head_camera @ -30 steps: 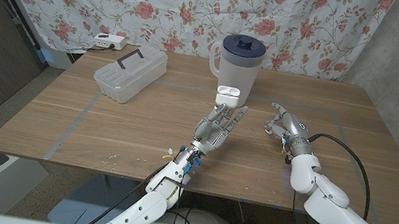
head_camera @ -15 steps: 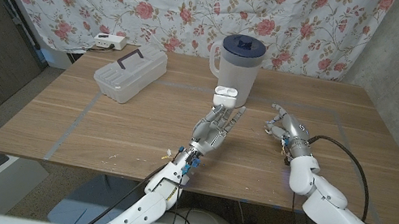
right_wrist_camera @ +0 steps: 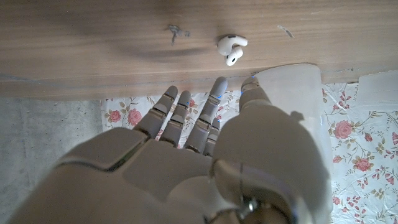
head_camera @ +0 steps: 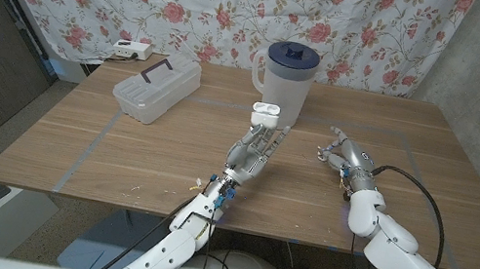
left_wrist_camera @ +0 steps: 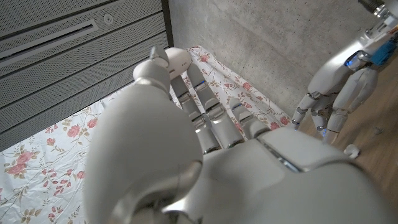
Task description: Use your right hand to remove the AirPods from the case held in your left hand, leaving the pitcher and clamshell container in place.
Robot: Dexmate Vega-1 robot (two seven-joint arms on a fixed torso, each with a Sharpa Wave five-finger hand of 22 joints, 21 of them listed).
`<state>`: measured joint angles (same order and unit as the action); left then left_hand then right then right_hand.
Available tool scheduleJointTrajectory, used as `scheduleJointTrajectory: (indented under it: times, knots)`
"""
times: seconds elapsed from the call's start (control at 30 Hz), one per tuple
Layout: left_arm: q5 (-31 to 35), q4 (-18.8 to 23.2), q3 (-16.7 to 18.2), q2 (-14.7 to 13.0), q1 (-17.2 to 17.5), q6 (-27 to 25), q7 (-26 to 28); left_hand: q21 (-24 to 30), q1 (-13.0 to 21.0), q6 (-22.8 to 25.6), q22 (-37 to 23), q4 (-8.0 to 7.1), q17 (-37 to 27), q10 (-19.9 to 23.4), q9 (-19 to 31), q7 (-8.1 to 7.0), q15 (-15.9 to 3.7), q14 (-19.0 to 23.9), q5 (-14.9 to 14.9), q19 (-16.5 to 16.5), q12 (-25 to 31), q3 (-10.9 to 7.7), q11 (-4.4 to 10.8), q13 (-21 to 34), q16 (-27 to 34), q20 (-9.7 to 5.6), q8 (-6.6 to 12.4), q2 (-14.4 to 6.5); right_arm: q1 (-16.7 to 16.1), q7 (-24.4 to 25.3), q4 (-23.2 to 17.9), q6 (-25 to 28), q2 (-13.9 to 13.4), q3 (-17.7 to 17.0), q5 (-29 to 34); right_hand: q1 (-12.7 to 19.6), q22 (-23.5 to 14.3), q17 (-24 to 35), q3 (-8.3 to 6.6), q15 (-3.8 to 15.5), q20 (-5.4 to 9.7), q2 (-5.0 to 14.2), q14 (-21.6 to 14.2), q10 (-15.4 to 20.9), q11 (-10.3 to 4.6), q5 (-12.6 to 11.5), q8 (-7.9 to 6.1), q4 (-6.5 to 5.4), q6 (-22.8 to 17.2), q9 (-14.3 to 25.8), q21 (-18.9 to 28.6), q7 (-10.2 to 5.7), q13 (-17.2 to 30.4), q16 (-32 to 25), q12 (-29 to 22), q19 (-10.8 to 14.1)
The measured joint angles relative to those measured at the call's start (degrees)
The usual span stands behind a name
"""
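My left robot hand [head_camera: 254, 149] grips the opened AirPods case [head_camera: 267, 113] at its fingertips, now at about the same height as a second ago. My right robot hand [head_camera: 345, 154] has drawn back a little toward the counter [head_camera: 117, 157] edge, fingers apart and holding nothing, while two earbuds lie on the wood just beyond its fingertips. I judge both earbuds removed from the case; the clamshell container [head_camera: 156, 87] stands untouched.
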<state>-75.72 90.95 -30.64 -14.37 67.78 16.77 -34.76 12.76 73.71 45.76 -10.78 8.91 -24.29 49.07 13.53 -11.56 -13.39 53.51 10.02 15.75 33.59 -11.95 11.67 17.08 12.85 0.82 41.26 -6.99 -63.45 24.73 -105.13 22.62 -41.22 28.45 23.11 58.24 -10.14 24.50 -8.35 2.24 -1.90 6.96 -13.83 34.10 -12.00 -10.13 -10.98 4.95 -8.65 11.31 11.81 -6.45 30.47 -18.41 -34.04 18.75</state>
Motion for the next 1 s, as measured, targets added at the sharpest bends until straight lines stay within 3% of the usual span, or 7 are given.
scheduleJointTrajectory:
  times: [0.1, 0.3, 0.47, 0.67, 1.0]
  knots:
    - [-0.5, 0.0, 0.5, -0.1, 0.1, 0.0, -0.3, 0.0, 0.0, 0.0, 0.0, 0.0, 0.0, 0.0, 0.0, 0.0, 0.0, 0.0, 0.0, 0.0, 0.0, 0.0, 0.0, 0.0, 0.0, 0.0, 0.11, 0.0, -0.3, 0.5, -0.7, 0.9, 0.1, -0.1, 0.3, -1.6, 0.0, -0.3, 0.63, 0.03, -0.37, -0.22, 0.3, -2.3, 0.2, 0.0, 0.0, -0.63, 0.8, 0.0, 0.0, 0.2, -0.9, 0.4, 1.5, -0.4]
    - [-1.5, -0.1, 1.4, 0.1, 0.4, 0.3, -1.0, 0.0, 0.0, 0.0, 0.0, 0.0, 0.0, 0.0, 0.0, 0.01, 0.0, 0.0, 0.0, 0.0, -0.2, 0.0, 0.0, 0.0, 0.0, 0.0, 0.12, 0.0, -0.9, 1.4, -1.9, 1.5, 0.3, -0.4, 0.5, -9.5, 0.0, -1.4, 3.73, -0.21, -0.79, -0.8, 1.8, -8.3, 2.33, 0.0, 0.0, -3.73, 2.1, 0.0, 0.0, 0.43, -4.0, 1.1, 7.3, -0.8]
    - [-2.0, -0.3, 1.9, -0.1, 0.4, 0.2, -1.7, 0.0, 0.0, 0.0, 0.0, 0.0, 0.0, 0.0, 0.0, 0.01, 0.0, 0.0, -0.1, 0.0, -0.3, 0.0, 0.0, 0.0, -0.1, 0.0, 0.11, 0.0, -1.4, 1.9, -3.4, 2.0, 0.5, -0.6, 0.8, -12.3, 0.0, -1.9, 4.9, 0.1, -1.09, -0.71, 2.1, -9.2, 3.23, 0.0, -1.02, -4.92, 1.0, 0.0, -0.3, -0.3, -5.2, 1.6, 9.2, -1.1]
    - [-2.5, -1.0, 2.6, -0.4, 0.2, -0.3, -2.8, 0.0, 0.0, 0.0, 0.0, 0.0, 0.0, 0.0, 0.0, 0.02, 0.0, 0.0, -0.1, 0.0, -0.3, 0.0, 0.0, 0.0, 0.1, 0.0, 0.11, 0.0, -2.4, 3.6, -5.3, 2.5, 0.9, -1.3, 1.0, -19.4, 0.0, -2.9, 6.29, 0.1, -1.39, 0.94, 2.1, -8.5, 4.81, -0.3, -2.39, -9.03, -3.8, 0.0, -0.3, -0.21, -7.5, 2.1, 11.6, -1.4]
    - [-2.8, -1.4, 2.8, -0.9, 0.0, -1.4, -3.4, 0.0, 0.0, 0.0, 0.0, 0.0, 0.0, 0.1, 0.0, 0.02, -0.21, -0.2, -0.1, 0.0, -0.1, 0.0, 0.05, 0.0, 0.1, 0.0, 0.05, 0.0, -4.6, 5.4, -7.9, 0.7, 1.1, -2.8, -0.8, -26.5, 0.2, -4.0, 8.4, 0.0, -2.14, 1.54, 1.4, -6.6, 7.3, -0.5, -2.84, -12.7, -6.3, 0.0, -0.3, 0.53, -9.6, 2.3, 13.3, -1.5]
